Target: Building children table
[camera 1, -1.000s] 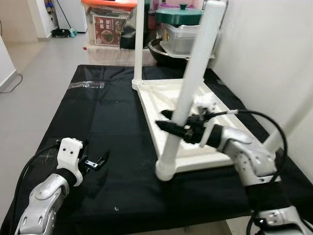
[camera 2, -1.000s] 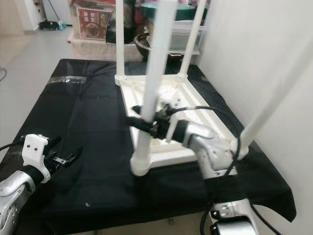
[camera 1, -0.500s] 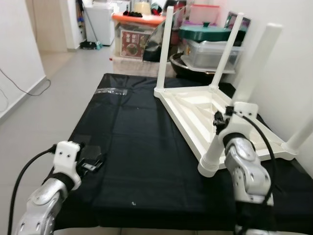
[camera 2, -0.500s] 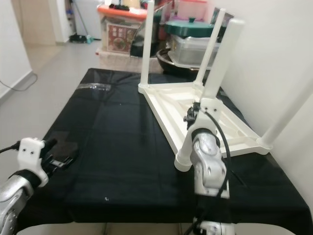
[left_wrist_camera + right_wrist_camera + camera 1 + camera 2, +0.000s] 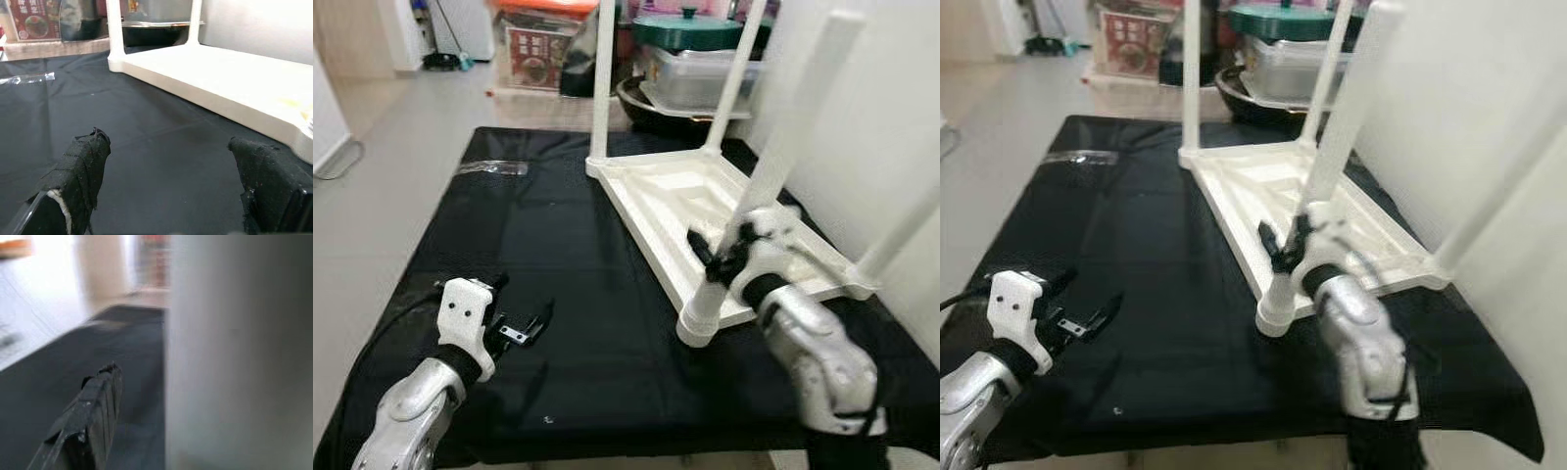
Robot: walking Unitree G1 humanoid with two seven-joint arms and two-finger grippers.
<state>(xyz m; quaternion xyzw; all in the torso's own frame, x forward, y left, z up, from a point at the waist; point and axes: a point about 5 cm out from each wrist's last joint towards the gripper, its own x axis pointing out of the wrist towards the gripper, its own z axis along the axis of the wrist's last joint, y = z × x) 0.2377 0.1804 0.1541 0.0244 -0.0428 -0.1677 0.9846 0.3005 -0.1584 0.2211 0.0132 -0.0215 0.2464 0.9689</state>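
Note:
A white children's table [image 5: 677, 196] lies upside down on a black cloth [image 5: 558, 245], its legs pointing up. My right gripper [image 5: 717, 253] is low on the near leg [image 5: 781, 142], just above its foot. In the right wrist view one black finger [image 5: 88, 421] stands beside that leg [image 5: 234, 357] with a gap between them; the other finger is hidden behind it. My left gripper [image 5: 514, 328] hovers open over the cloth at the front left, holding nothing. Its two fingers [image 5: 83, 161] point toward the table's edge [image 5: 220, 73].
A strip of clear plastic [image 5: 491, 168] lies on the cloth at the far left. Storage boxes [image 5: 540, 54] and covered pots [image 5: 690, 59] stand beyond the far end. A white wall [image 5: 871, 117] runs close along the right. Floor [image 5: 382, 127] opens on the left.
The head camera has shifted down and closer. My right gripper has turned and shifted beside the near leg, staying at about the same height. The left gripper stays about where it was.

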